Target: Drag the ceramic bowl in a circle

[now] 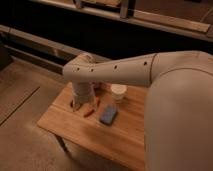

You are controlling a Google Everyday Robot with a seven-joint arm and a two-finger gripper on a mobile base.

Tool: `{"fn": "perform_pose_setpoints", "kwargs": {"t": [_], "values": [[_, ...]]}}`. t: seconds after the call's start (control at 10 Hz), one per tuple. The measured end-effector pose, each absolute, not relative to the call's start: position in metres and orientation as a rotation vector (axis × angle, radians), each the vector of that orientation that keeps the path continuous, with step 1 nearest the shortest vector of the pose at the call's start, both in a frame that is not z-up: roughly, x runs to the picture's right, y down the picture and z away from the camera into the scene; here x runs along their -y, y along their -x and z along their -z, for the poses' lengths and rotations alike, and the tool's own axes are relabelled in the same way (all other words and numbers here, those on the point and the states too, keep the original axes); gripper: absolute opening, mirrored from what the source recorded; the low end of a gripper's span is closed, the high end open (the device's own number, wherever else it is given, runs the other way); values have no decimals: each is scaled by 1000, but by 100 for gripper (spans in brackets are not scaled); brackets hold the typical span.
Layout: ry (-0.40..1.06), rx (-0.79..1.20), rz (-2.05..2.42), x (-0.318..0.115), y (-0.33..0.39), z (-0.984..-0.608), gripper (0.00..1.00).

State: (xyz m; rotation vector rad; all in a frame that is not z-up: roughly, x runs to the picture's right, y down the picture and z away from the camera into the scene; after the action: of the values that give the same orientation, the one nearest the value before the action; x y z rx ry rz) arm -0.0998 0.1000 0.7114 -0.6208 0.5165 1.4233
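Note:
My arm reaches in from the right across the wooden table [70,127]. Its wrist points straight down, and the gripper [82,103] sits low over the table's far left part. The maroon ceramic bowl shows in part just behind the wrist; the wrist and gripper hide the spot beneath them. A small dark patch [73,104] shows at the gripper's left edge, and I cannot tell what it is.
A white cylindrical cup [118,92] stands just right of the gripper. A blue-grey flat block [108,115] lies in front of the cup. A small orange-red piece [89,112] lies by the gripper's base. Bare floor lies left of the table, a dark wall behind.

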Motion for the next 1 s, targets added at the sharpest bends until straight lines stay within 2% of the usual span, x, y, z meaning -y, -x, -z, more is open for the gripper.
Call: {"fn": "perform_pose_setpoints", "kwargs": {"t": [0.6, 1.0], "values": [[616, -515, -1445, -97, 101, -713, 65], [541, -508, -1611, -60, 92, -744, 65]]}}
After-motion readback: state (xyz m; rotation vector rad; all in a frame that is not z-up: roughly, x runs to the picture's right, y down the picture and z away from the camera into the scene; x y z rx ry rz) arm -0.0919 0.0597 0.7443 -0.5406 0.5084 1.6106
